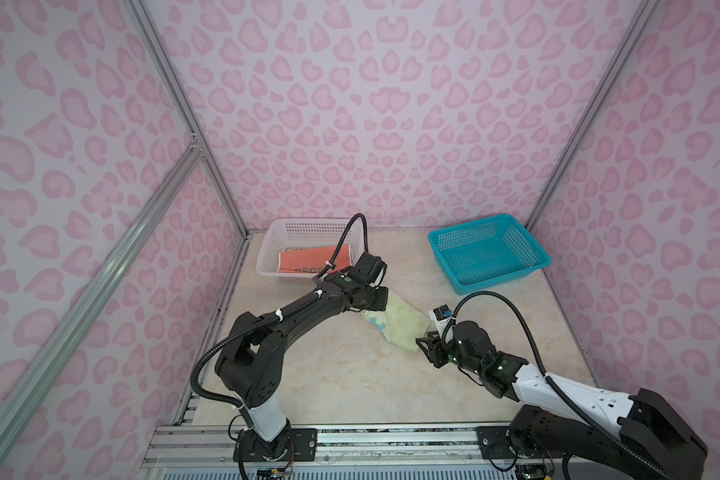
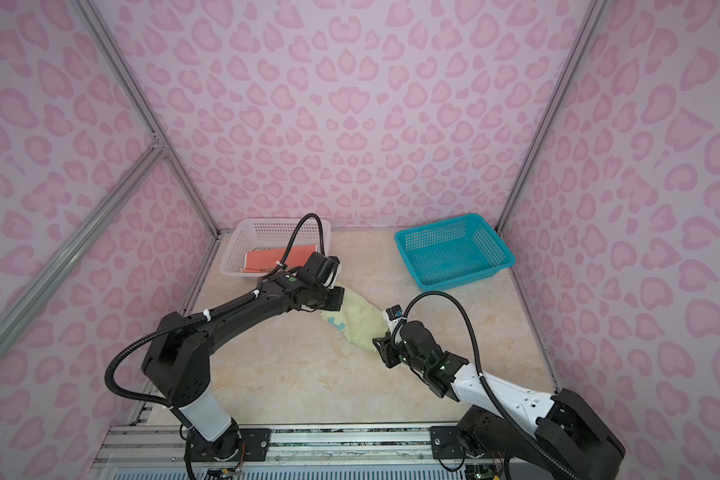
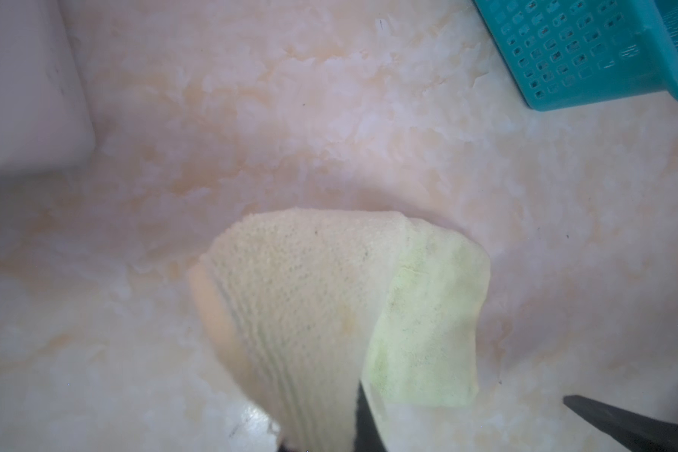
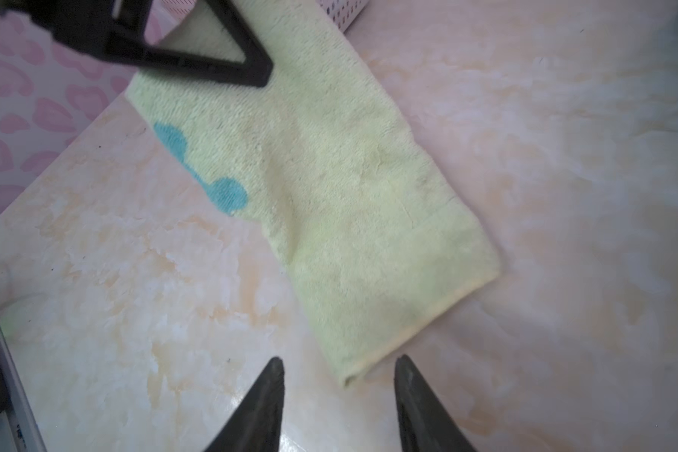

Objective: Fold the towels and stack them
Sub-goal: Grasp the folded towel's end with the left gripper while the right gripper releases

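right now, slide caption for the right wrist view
Open right end effector facing the folded pale-yellow towel on a marble-look table

Nubby cloth towel (image 4: 349,195), glossy marbled tabletop (image 4: 564,195) (teal basket (image 1: 466,239): plastic).

Enclosure: pink-print walls, marble-look table.
Walls (image 1: 391,104) on three sides, pale lilac with pink heart-like blotches. Bare aluminium profiles (image 1: 177,95) run up the back corners, plus one diagonal brace across the left wall. Table (image 1: 350,382) is glossy cream-orange marble pattern, with a slotted metal rail (image 1: 391,434) along its near edge. Light soft and even.
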Controlling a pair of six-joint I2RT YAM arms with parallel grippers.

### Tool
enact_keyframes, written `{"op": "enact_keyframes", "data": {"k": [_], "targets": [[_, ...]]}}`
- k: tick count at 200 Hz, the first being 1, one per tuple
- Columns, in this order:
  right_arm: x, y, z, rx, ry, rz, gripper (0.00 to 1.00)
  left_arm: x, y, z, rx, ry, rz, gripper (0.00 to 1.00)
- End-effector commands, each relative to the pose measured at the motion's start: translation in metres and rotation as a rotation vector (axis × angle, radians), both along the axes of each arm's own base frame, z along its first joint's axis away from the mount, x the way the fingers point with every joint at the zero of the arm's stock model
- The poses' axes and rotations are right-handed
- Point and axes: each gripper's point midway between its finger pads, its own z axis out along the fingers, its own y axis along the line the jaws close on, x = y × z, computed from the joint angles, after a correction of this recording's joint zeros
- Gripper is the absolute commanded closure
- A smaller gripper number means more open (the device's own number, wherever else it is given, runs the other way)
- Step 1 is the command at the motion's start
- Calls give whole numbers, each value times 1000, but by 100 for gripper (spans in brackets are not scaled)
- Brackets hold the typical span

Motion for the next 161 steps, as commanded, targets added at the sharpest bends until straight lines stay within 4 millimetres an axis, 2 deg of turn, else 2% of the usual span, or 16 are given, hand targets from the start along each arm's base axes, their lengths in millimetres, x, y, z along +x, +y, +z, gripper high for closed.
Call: {"op": "enact_keyframes", "data": {"k": [1,33,66,111,128,161], "targets": [[2,-10,8,8,-99,-20,53,7,8,1,92,62,-69,97],[-1,-25,10,-25,-140,-41,52,48,11,23,78,72,-61,97],[-7,-26,0,-75,-115,-11,53,93,32,39,15,79,3,97],[-8,-21,-8,-67,-101,8,53,142,77,46,-41,100,78,97],[-7,-18,-10,-68,-94,17,53,155,92,45,-54,102,91,97],[-7,-15,-15,-66,-75,26,52,175,132,43,-75,103,153,97]]}}
